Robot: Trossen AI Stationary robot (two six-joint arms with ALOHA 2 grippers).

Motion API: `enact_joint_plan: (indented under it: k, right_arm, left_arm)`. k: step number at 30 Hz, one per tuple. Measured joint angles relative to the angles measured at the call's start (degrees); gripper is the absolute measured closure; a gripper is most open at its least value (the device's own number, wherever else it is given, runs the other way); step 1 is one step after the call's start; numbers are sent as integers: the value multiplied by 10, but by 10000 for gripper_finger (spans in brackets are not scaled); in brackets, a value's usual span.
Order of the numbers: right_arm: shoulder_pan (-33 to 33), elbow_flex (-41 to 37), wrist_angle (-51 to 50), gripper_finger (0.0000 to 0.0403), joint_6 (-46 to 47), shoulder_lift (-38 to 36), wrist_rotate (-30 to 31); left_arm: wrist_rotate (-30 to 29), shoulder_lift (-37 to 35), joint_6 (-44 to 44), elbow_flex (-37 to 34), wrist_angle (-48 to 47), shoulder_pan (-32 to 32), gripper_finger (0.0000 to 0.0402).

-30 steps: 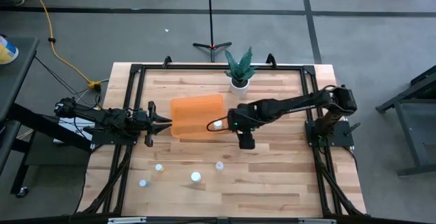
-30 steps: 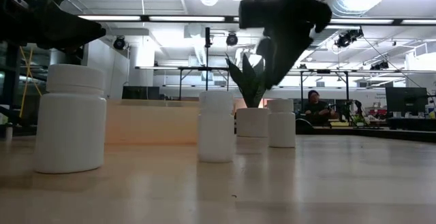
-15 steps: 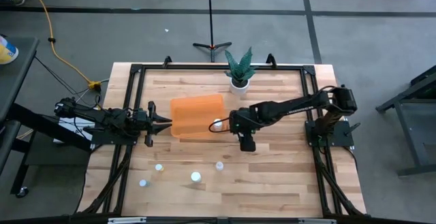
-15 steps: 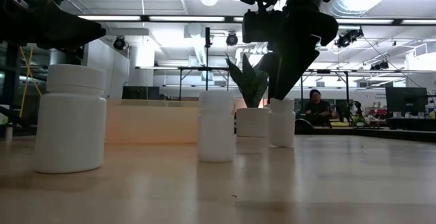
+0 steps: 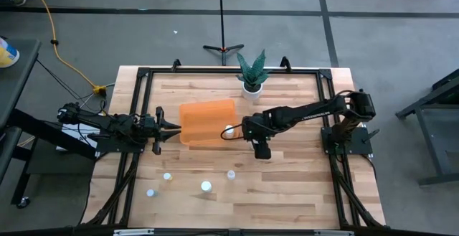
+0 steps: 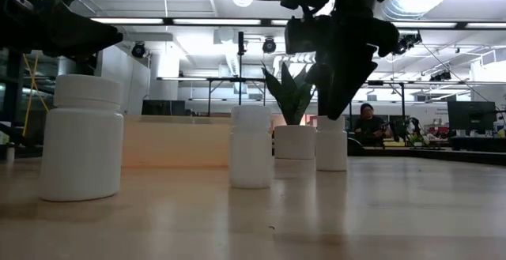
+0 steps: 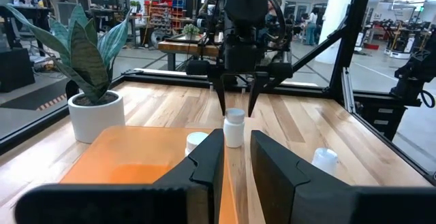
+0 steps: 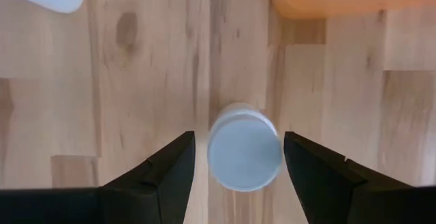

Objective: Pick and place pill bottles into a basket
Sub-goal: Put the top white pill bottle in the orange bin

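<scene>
The orange basket (image 5: 204,121) lies at the table's middle, with one pill bottle (image 5: 229,130) inside near its right wall; that bottle also shows in the left wrist view (image 7: 196,142). My right gripper (image 8: 238,157) is open and points down. Its fingers stand on either side of an upright pill bottle (image 8: 244,149) on the wood, just off the basket's near right corner (image 8: 320,3). I see gaps on both sides of the cap. The gripper hides this bottle in the high view. My left gripper (image 5: 174,127) waits open and empty at the basket's left wall.
Several more pill bottles stand toward the table's near edge, among them one (image 5: 231,174), another (image 5: 206,186) and a third (image 5: 167,176). A white pot with a green plant (image 5: 252,85) stands at the far edge behind the basket. A dark frame (image 5: 143,74) rims the table.
My right gripper has come down and a little toward the table's right edge. Its fingers have gone from above and beside the upright bottle to either side of the bottle's cap. The bottle has stayed standing on the table.
</scene>
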Motion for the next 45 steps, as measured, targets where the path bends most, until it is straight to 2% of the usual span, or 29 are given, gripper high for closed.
enact_joint_plan:
  k: [5, 25, 35, 39, 45]
  right_arm:
    - [0, 0, 1, 188, -9, 0, 24]
    - [0, 1, -4, 188, -21, 34, 26]
    - [0, 3, -4, 251, -21, 33, 13]
    - [0, 25, 7, 252, -28, 33, 3]
    - [2, 101, 5, 249, -82, 28, -17]
  left_arm:
    - [0, 0, 0, 0, 0, 0, 293]
    - [2, 0, 0, 0, 0, 0, 293]
    - [1, 0, 0, 0, 0, 0, 293]
    - [1, 0, 0, 0, 0, 0, 293]
    - [1, 0, 0, 0, 0, 0, 293]
